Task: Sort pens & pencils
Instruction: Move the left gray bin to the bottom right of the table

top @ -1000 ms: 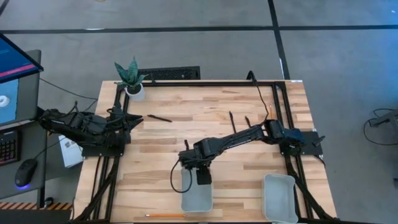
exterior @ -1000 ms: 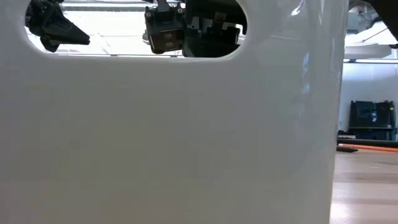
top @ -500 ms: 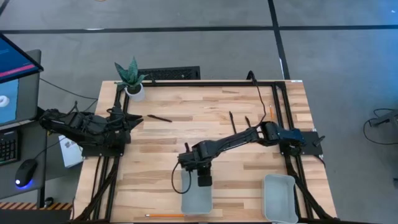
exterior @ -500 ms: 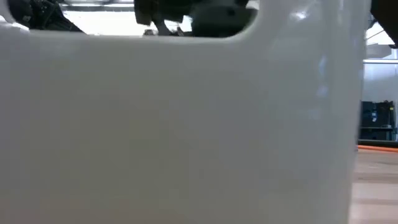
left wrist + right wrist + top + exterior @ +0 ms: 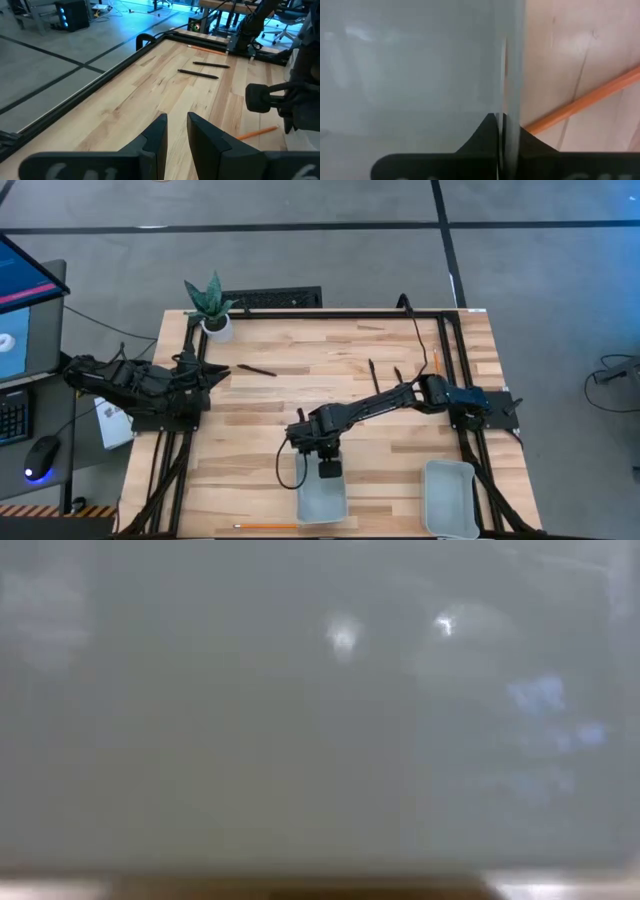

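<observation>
My right gripper (image 5: pixel 328 471) points down at the far end of a grey bin (image 5: pixel 322 502) near the table's front edge and is shut on its wall. The bin's wall fills the low view (image 5: pixel 320 710). One orange pencil (image 5: pixel 265 525) lies flat on the table left of the bin, another (image 5: pixel 436 361) at the far right. Three black pens (image 5: pixel 257 369) (image 5: pixel 372 368) (image 5: pixel 397 373) lie flat on the far half. My left gripper (image 5: pixel 177 131) waits at the left edge with its fingers slightly apart and nothing between them. My right gripper pinches the bin's thin upright wall at its rim (image 5: pixel 503 107), one finger inside the bin and one outside. The fingers come from above, pointing down. The gripper's body hides the place of contact in the high view. The table beside this wall bears an orange pencil (image 5: pixel 585 102).
A second grey bin (image 5: pixel 448 495) stands at the near right. A potted plant (image 5: pixel 212 308) is at the far left corner. Black frame rails (image 5: pixel 320 313) run along the far and side edges. An orange pencil lies between the pens and the bins.
My right gripper has sunk a little onto the bin's far end. The bin has shifted slightly toward the table's near edge and now fills the whole low view, where its handle cut-out and the gripper showed before.
</observation>
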### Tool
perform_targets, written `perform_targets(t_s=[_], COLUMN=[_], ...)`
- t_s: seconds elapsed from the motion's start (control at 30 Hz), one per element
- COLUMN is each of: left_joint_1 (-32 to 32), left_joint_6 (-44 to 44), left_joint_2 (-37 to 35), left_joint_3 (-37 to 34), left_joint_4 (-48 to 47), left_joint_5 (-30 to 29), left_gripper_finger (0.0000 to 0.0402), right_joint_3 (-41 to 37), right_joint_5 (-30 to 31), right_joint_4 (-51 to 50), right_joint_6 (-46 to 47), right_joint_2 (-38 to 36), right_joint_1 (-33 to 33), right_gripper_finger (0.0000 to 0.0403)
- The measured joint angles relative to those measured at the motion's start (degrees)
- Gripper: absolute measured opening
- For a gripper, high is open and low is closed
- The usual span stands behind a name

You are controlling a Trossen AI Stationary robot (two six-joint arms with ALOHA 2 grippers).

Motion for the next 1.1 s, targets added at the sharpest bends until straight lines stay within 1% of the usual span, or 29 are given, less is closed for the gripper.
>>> perform_targets(t_s=[0.13,0.27,0.43,0.57,0.63,0.8,0.9,1.1], left_joint_1=[0.00,0.00,0.01,0.00,0.02,0.02,0.02,0.00], left_joint_6=[0.00,0.00,-0.49,-0.83,-0.85,-0.87,-0.87,-0.87], left_joint_2=[0.00,0.00,0.00,0.00,0.00,0.00,0.00,0.00], left_joint_3=[0.00,0.00,0.00,0.00,0.00,0.00,0.00,0.00], left_joint_4=[-0.01,-0.14,-0.45,-0.58,-0.63,-0.63,-0.63,-0.66], left_joint_5=[-0.20,-1.13,-2.67,-2.99,-3.01,-3.02,-3.04,-3.04], left_gripper_finger=[0.0064,0.0064,0.0064,0.0064,0.0064,0.0064,0.0064,0.0064], right_joint_3=[0.00,-0.02,-0.04,-0.02,-0.02,-0.02,-0.02,-0.02], right_joint_5=[0.11,0.30,0.42,0.37,0.46,0.41,0.42,0.56], right_joint_4=[-1.43,-2.64,-3.11,-3.06,-3.00,-3.03,-2.99,-2.98], right_joint_6=[0.38,1.07,1.30,1.56,1.56,1.29,1.24,1.52], right_joint_2=[0.00,-0.54,-0.81,-0.81,-0.81,-0.81,-0.81,-0.81], right_joint_1=[0.00,0.00,0.00,0.00,0.00,0.00,0.00,0.00], right_gripper_finger=[0.0033,0.0020,0.0020,0.0038,0.0041,0.0021,0.0021,0.0045])
